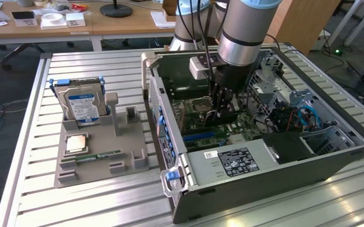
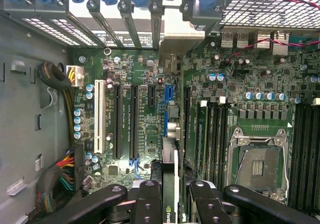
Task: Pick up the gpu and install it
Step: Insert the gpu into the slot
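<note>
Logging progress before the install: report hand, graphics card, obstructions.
Hand shut on graphics card. Card edge-on inside the computer case, over the motherboard. Nothing seen between card and slots.

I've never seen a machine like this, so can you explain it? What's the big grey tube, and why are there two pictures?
The tube is a robot arm. At its end is a gripper, like a two-fingered hand. One picture comes from a camera off to the side; the other from a camera on the arm's wrist. The arm reaches into an open computer case lying on a metal table. The green board inside is the motherboard. The gripper is closed on the gpu, a thin card seen edge-on in the wrist view, close over the board. On the exterior view's left, a grey holder keeps a hard drive upright, with a silver chip and a memory stick lying flat.
</note>
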{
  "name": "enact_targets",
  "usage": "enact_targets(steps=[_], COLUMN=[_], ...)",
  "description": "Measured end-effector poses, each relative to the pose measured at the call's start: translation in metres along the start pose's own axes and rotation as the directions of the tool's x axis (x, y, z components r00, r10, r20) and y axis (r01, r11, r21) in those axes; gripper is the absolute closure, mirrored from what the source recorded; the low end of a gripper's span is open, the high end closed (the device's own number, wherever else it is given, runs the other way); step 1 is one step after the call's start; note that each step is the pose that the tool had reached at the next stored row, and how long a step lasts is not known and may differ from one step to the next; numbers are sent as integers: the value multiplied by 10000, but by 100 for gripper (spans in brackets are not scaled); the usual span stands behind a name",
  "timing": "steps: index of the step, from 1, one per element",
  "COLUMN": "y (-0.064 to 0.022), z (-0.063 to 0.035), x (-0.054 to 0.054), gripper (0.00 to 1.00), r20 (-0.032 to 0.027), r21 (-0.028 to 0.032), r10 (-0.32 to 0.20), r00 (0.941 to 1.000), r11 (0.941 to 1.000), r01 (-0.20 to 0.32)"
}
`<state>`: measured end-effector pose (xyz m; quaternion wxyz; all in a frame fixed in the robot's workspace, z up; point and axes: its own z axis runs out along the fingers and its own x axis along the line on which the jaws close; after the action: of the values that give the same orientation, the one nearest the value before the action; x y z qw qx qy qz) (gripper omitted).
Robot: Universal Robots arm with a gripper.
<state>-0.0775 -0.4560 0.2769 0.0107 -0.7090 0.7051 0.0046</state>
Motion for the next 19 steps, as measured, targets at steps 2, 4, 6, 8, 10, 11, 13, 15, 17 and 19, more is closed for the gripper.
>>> enact_targets(steps=[2,4,6,8,10,11,13,15,17,19], y=[6,13,18,26,34,36,37,37,38,53], z=[0,0,0,0,0,0,-1,-1,-1,-1], x=[0,0,0,0,0,1,16,40,43,44], gripper=[74,74,74,74,74,74,74,74,74,74], r20=[0,0,1,0,0,1,0,0,1,4], r21=[0,0,0,0,3,3,3,3,4,3], r10=[2,0,0,0,0,-1,-1,-1,1,0], r00=[10000,10000,10000,10000,10000,10000,10000,10000,10000,10000], r11=[10000,10000,10000,10000,10000,10000,10000,10000,10000,10000], r01=[-2,0,0,0,0,1,1,1,-1,0])
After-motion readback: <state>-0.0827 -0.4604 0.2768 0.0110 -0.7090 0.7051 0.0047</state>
